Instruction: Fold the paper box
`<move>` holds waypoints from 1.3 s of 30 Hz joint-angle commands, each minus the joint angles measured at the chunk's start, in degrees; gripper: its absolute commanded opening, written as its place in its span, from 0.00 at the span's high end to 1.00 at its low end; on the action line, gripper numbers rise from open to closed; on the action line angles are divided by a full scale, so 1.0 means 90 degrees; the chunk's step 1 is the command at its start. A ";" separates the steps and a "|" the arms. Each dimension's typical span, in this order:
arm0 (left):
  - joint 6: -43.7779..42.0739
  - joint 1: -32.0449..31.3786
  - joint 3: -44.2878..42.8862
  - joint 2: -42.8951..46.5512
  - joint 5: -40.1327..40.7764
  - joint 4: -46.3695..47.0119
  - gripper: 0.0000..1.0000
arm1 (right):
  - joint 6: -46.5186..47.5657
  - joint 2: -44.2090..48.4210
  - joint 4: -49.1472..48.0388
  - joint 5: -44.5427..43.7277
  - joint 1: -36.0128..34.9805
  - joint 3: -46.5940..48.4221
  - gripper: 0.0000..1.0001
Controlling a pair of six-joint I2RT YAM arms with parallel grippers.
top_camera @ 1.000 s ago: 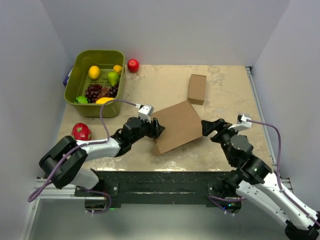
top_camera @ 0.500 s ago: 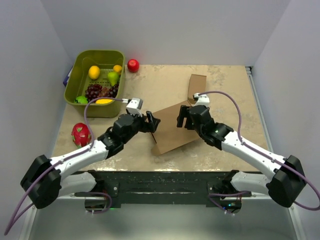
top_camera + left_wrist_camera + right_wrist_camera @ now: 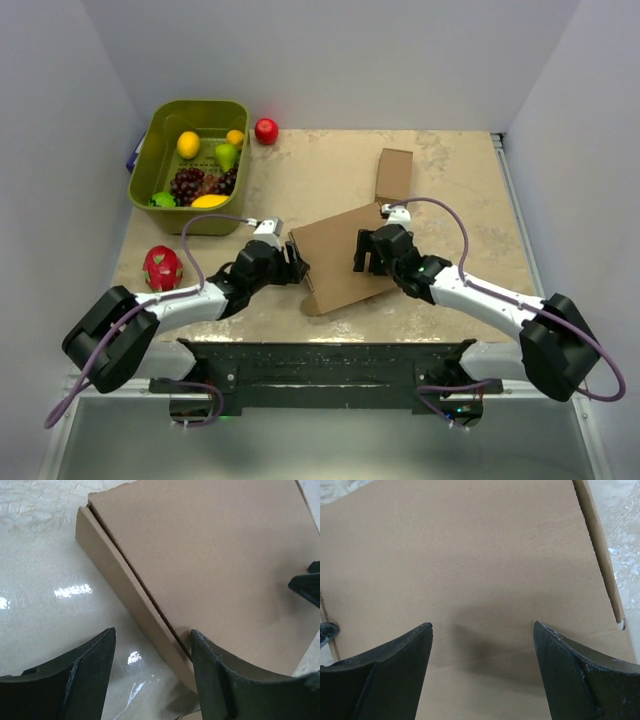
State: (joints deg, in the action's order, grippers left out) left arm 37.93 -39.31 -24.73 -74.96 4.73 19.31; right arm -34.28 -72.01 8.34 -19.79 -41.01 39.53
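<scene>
Top external view: the box lies near the middle of the bench, lid down and skewed to the bench edges.

Hazards, as judged:
- Sliding. The bench surface is glossy. If the box is pushed from one side only, it is likely to be shifted or turned rather than folded.
- Crushed wall. The left pincer is held moderately wide at the left wall, with nothing gripped. In the left wrist view, a dark seam is seen between lid and wall. A finger driven into that seam could buckle the wall or lift the lid.
- Lid spring-back. The right pincer is spread wide over the lid, and nothing is held. Contact with the lid cannot be confirmed. If the lid is left unpressed, it may rise.
- Collision. Both pincers are positioned close together over the same box.

Surroundings:
- A basket of fruit stands at the far left, well apart.
- A small box lies just beyond the far corner and would be struck if the box is pushed away.
- A red fruit rests beside the left arm.
- An apple sits beside the basket.
</scene>
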 commanded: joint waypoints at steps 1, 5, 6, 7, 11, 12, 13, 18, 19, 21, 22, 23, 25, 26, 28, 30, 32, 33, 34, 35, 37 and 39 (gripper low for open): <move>0.0024 0.0120 0.0121 -0.0235 -0.0262 0.0725 0.36 | -0.0195 -0.0182 -0.0399 0.0168 0.0036 -0.0183 0.15; -0.0054 0.0188 0.0111 -0.0372 -0.0252 0.0735 0.36 | -0.0224 -0.0397 -0.0477 0.0294 0.0036 -0.0144 0.15; -0.0064 0.0198 0.0102 -0.0372 -0.0262 0.0726 0.36 | -0.0205 -0.0398 -0.0477 0.0391 0.0045 -0.0115 0.15; -0.0084 0.0236 0.0092 -0.0363 -0.0281 0.0725 0.36 | -0.0175 -0.0398 -0.0439 0.0479 0.0065 -0.0066 0.15; -0.0347 0.0606 -0.0161 -0.0188 -0.0574 0.0570 0.32 | 0.0272 -0.0115 -0.0137 0.1279 0.0444 0.0518 0.10; -0.0386 0.0685 -0.0230 -0.0158 -0.0681 0.0453 0.31 | 0.0351 -0.0008 -0.0077 0.1532 0.0620 0.0636 0.09; -0.0435 0.0763 -0.0308 -0.0109 -0.0721 0.0375 0.29 | 0.0429 0.0032 -0.0019 0.1980 0.1037 0.0763 0.09; -0.0699 0.1018 -0.0699 0.0311 -0.0809 -0.0123 0.16 | 0.1113 -0.0113 0.0420 0.2180 0.1822 0.1496 0.06; -0.0718 0.1037 -0.0748 0.0359 -0.0828 -0.0182 0.13 | 0.1220 -0.0211 0.0460 0.2363 0.2064 0.1593 0.06; -0.0719 0.1038 -0.0748 0.0516 -0.0848 -0.0319 0.10 | 0.1270 -0.0387 0.0344 0.2783 0.2358 0.1594 0.05; -0.0709 0.1057 -0.0710 0.0574 -0.0858 -0.0368 0.08 | 0.1309 -0.0630 0.0275 0.2930 0.2660 0.1527 0.05; -0.0661 0.1067 -0.0670 0.0691 -0.0867 -0.0388 0.08 | 0.1338 -0.0729 0.0110 0.3096 0.2798 0.1497 0.05; -0.0612 0.1106 -0.0515 0.0828 -0.0906 -0.0446 0.07 | 0.1300 -0.1011 -0.0095 0.3652 0.3100 0.1312 0.05; -0.0563 0.1116 -0.0475 0.0964 -0.0945 -0.0456 0.06 | 0.1270 -0.1109 -0.0454 0.3905 0.3179 0.1205 0.05; -0.0514 0.1155 -0.0339 0.1189 -0.1043 -0.0505 0.05 | 0.1183 -0.1247 -0.0788 0.4346 0.3248 0.0961 0.05; -0.0465 0.1184 -0.0260 0.1316 -0.1131 -0.0534 0.05 | 0.1221 -0.1500 -0.0897 0.4454 0.3258 0.0882 0.05; -0.0474 0.1204 -0.0172 0.1502 -0.1199 -0.0573 0.04 | 0.1221 -0.1724 -0.1121 0.4455 0.3258 0.0774 0.06; -0.0484 0.1213 -0.0162 0.1551 -0.1200 -0.0660 0.04 | 0.1241 -0.1803 -0.1131 0.4455 0.3268 0.0745 0.06; -0.0513 0.1233 -0.0143 0.1648 -0.1190 -0.0729 0.04 | 0.1241 -0.1862 -0.1190 0.4494 0.3268 0.0687 0.06; -0.0533 0.1243 -0.0152 0.1688 -0.1180 -0.0836 0.04 | 0.1221 -0.1949 -0.1229 0.4533 0.3278 0.0638 0.07; -0.0543 0.1282 -0.0133 0.1824 -0.1180 -0.0915 0.04 | 0.1095 -0.2028 -0.1413 0.4805 0.3278 0.0501 0.09; -0.0533 0.1301 -0.0114 0.1912 -0.1190 -0.0993 0.03 | 0.0978 -0.2164 -0.1531 0.4981 0.3278 0.0413 0.16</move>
State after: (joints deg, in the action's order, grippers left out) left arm 33.41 -28.45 -26.33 -60.18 -4.89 11.68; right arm -24.56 -89.73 -1.45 20.16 -11.53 45.23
